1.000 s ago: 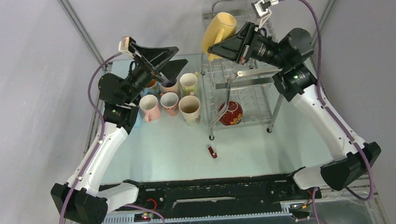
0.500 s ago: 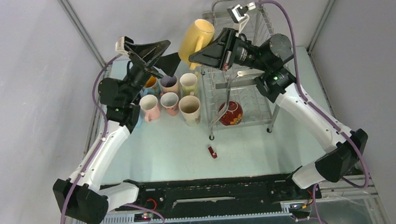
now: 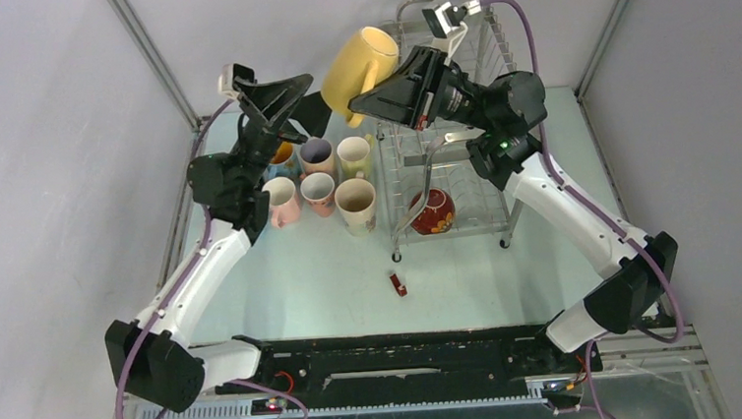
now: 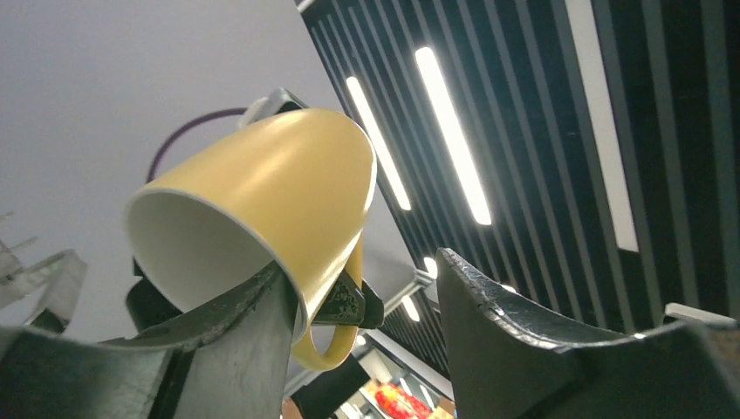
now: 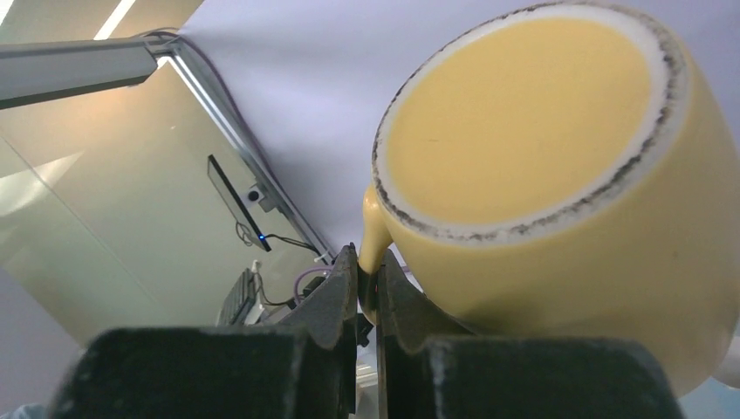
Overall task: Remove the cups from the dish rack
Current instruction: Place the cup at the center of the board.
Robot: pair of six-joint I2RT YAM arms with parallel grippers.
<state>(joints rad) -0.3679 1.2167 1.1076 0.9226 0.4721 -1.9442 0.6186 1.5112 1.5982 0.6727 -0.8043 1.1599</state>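
The left fingers (image 3: 280, 91) are partly open and closing, held up over the back of a group of cups (image 3: 318, 188) standing on the worktop (image 3: 302, 273). Just to their right the yellow cup (image 3: 362, 62) hangs tilted in the air, its handle pinched tight between the right fingers (image 3: 393, 92). Beyond stands the dish rack (image 3: 474, 185), with a dark red cup (image 3: 432, 211) on its lower tier.

Small dark red fragment (image 3: 398, 284) on pale table (image 3: 471, 281), ceiling light strips (image 4: 454, 131)
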